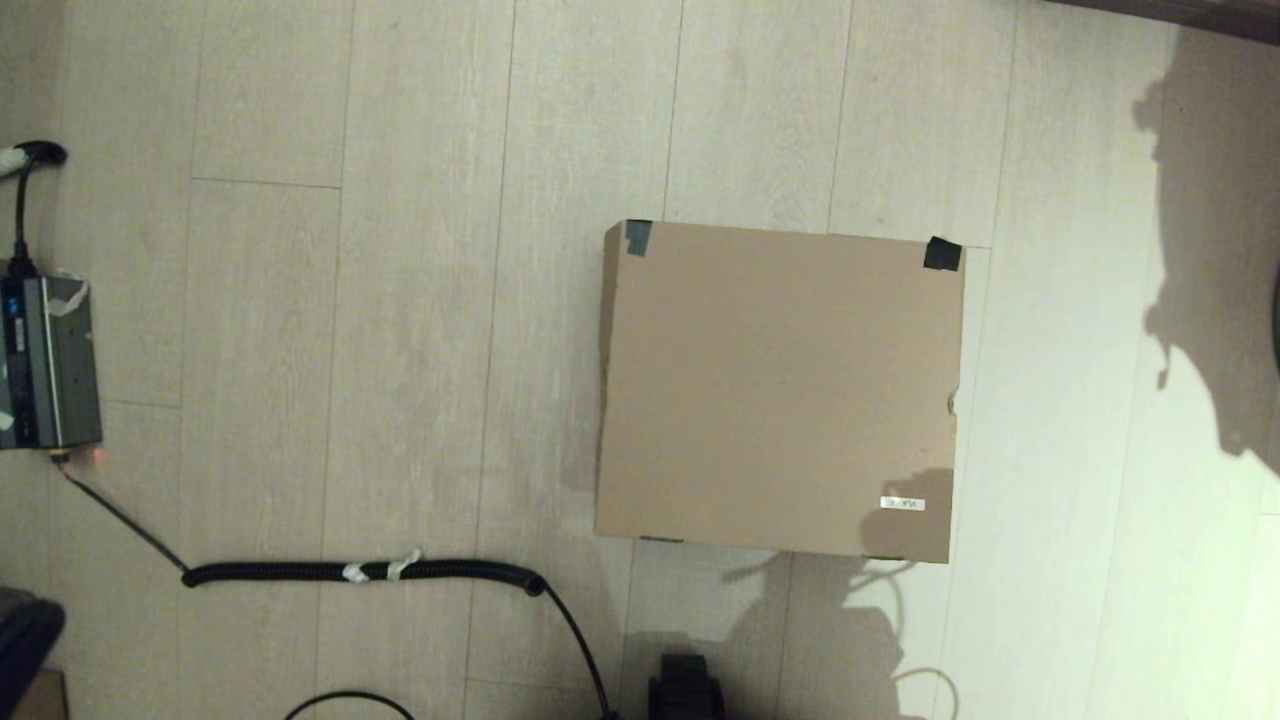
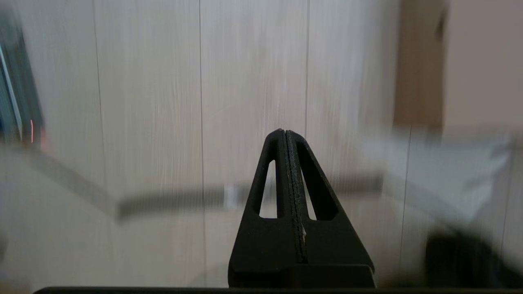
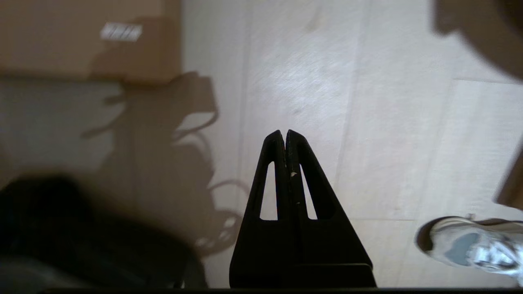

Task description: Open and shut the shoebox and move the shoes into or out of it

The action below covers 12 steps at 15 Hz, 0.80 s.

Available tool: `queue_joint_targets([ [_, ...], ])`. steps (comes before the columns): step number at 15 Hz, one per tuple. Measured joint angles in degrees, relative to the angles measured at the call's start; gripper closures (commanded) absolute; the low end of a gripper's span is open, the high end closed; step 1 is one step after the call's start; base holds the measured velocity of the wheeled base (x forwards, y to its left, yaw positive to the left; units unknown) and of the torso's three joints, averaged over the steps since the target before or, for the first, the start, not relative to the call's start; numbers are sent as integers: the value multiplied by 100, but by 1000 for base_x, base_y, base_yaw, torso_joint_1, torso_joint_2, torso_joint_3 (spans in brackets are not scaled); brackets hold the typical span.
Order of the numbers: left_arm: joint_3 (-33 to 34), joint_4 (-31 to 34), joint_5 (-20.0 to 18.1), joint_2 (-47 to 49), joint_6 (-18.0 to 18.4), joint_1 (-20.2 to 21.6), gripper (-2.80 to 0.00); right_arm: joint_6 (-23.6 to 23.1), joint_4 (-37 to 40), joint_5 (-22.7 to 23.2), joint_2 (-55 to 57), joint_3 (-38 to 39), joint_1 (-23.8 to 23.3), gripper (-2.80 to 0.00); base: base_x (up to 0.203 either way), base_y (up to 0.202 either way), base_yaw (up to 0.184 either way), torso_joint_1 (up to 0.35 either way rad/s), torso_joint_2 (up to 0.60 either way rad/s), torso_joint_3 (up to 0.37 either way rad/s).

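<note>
The shoebox (image 1: pixel 780 390) lies on the floor with its flap lid down, dark tape on its two far corners and a small white label (image 1: pixel 902 503) near its front right corner. My left gripper (image 2: pixel 284 131) hangs shut and empty over bare floor, with the box (image 2: pixel 482 61) off to one side. My right gripper (image 3: pixel 284 131) is also shut and empty above the floor, past the labelled corner of the box (image 3: pixel 61 36). One white and pale-grey sneaker (image 3: pixel 470 245) rests on the floor at the edge of the right wrist view. Neither gripper shows in the head view.
A black coiled cable (image 1: pixel 360 572) runs across the floor left of the box to a dark electronic unit (image 1: pixel 45 360) at the far left. A black robot part (image 1: pixel 685 690) sits at the front edge. A shadow (image 1: pixel 1210 250) falls on the floor at right.
</note>
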Motion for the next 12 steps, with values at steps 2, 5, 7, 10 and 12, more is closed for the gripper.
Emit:
queue_joint_targets([
  [2,244,1303,165,-567,51,-64,0,-108,732,793,-589,209,-81,0,0,0,0,0,0,0],
  [5,427,2379,399,-885,-172,-830,0,-62,852,792,-894,282,-124,0,0,0,0,0,0,0],
  [7,495,2454,504,-1158,-223,-967,0,-54,835,783,-997,297,-124,0,0,0,0,0,0,0],
  [10,520,2639,604,-2031,-188,-863,0,-53,835,782,-1059,304,-128,0,0,0,0,0,0,0],
  [12,527,2675,673,-2333,-383,-796,0,-37,833,773,-1070,306,-130,0,0,0,0,0,0,0],
])
